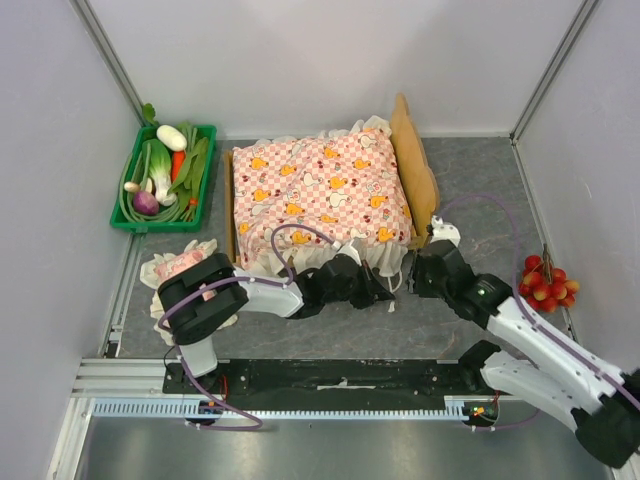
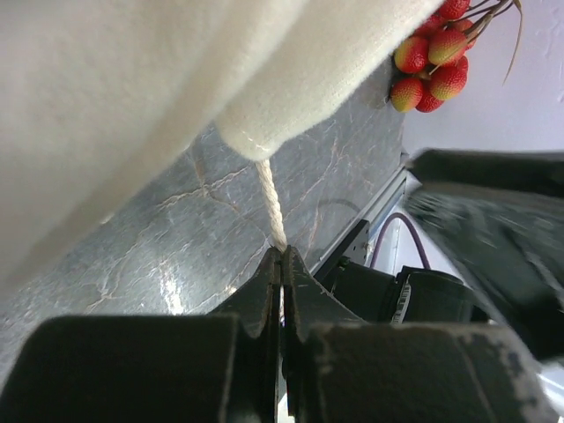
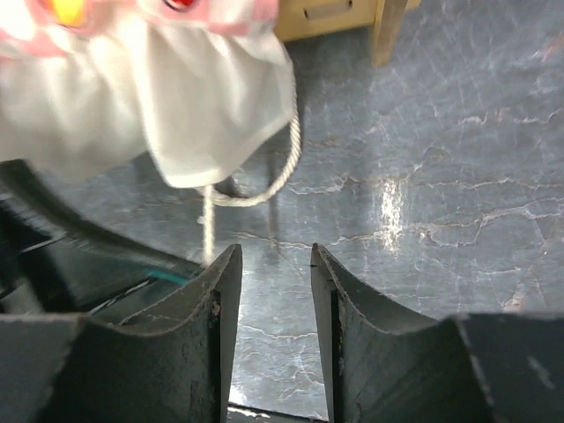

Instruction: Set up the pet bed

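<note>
Grey marbled table point(image 1: 480, 190), pet bed point(image 1: 412, 160) centre, green vegetable crate point(image 1: 160, 227) far left, frilled pillow point(image 1: 170, 268) near left, red fruit bunch point(image 1: 547, 282) right

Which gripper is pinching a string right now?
The left gripper: its jaws are shut on the white cord hanging from the mattress. The right gripper has open, empty jaws.

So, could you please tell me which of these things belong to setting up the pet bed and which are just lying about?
Belong to the job: pet bed; frilled mattress lying on it; its tie cord, pinched in the left gripper; probably the frilled pillow.
Just lying about: green tray of vegetables; bunch of red fruit.
</note>
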